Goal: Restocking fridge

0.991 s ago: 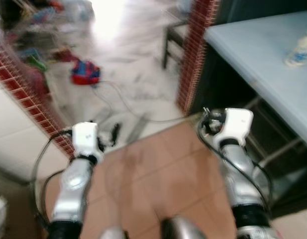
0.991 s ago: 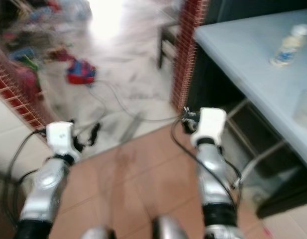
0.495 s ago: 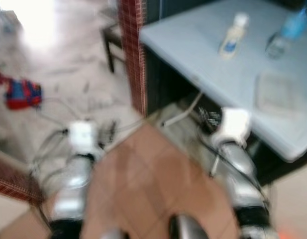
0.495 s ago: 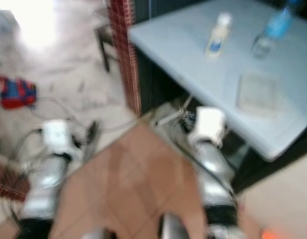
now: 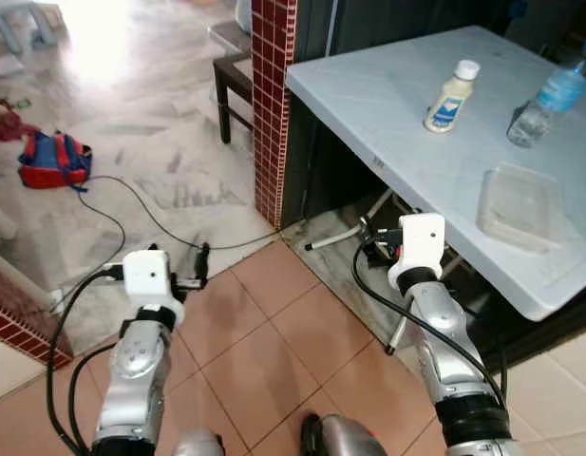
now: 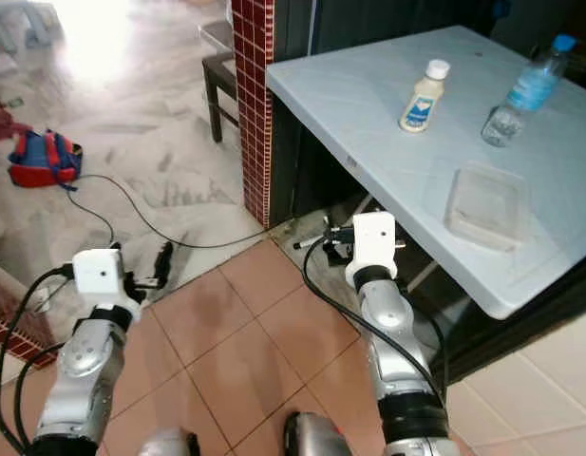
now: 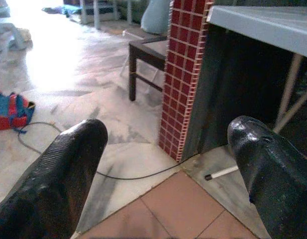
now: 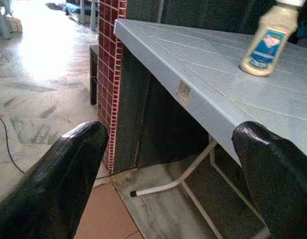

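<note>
A light grey folding table [image 5: 378,95] stands ahead on my right. On it are a cream squeeze bottle with a white cap [image 5: 450,96], a clear water bottle with a blue label [image 5: 551,95] and an empty clear plastic box [image 5: 517,206]. My right gripper [image 8: 170,149] is open and empty, held just before the table's near edge, slightly above its top. Over the floor tiles to the left, my left gripper [image 7: 168,144] is also open and empty.
A red brick pillar [image 5: 272,104] rises at the table's left corner, with a dark stool [image 5: 234,81] behind it. A black cable [image 5: 150,214] runs across the pale floor, and a red and blue backpack [image 5: 53,161] lies far left. Table legs [image 8: 168,184] show under the top.
The view has swung to the right and sharpened, bringing the whole table and its items into sight. Both arms have moved round with the view, still raised, fingers apart.
</note>
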`<state>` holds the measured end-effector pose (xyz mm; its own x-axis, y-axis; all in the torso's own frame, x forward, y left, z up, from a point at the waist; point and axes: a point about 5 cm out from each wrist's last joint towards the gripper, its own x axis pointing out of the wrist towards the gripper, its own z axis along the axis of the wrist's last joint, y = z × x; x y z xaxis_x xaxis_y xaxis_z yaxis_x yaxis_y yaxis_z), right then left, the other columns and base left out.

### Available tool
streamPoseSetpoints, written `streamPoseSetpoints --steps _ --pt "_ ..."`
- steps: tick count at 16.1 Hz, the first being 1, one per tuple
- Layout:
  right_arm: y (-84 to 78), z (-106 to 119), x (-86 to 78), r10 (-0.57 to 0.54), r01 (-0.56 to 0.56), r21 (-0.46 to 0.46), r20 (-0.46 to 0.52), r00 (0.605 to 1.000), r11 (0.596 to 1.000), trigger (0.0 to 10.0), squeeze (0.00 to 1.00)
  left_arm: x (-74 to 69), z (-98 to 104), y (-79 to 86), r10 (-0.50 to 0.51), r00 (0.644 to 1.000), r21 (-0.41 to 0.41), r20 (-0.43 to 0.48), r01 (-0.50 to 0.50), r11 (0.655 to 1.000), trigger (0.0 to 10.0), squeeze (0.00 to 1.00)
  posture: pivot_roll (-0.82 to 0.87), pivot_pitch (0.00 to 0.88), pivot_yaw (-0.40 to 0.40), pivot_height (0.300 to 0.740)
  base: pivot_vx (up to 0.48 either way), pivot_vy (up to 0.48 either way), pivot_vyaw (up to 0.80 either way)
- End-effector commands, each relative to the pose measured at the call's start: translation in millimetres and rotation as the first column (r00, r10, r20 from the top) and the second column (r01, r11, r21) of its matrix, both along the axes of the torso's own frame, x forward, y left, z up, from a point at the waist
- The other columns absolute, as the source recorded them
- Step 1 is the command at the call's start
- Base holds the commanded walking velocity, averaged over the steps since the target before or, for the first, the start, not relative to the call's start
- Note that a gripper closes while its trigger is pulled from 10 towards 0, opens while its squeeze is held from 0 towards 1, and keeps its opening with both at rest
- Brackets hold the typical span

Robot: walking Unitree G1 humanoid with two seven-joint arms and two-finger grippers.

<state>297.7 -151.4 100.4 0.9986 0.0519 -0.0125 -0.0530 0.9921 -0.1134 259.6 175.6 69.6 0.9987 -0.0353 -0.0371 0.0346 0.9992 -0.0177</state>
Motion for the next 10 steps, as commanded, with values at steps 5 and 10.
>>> streamPoseSetpoints --steps 5,10 --pt "-19.6 7.6 -24.0 -0.043 0.038 0.139 0.033 0.999 0.990 10.0 0.00 8.1 9.3 -7.6 -0.083 0.996 -0.016 0.021 0.083 0.996 10.0 0.00 0.01 0.065 -0.008 0.740 0.062 0.000 0.00" --pt "-23.4 7.4 -25.5 -0.079 0.077 0.113 0.013 0.997 0.991 10.0 0.00 5.7 9.9 -12.1 -0.101 0.995 -0.024 0.021 0.101 0.995 10.0 0.00 0.02 0.080 -0.006 0.740 0.316 0.288 -0.26"
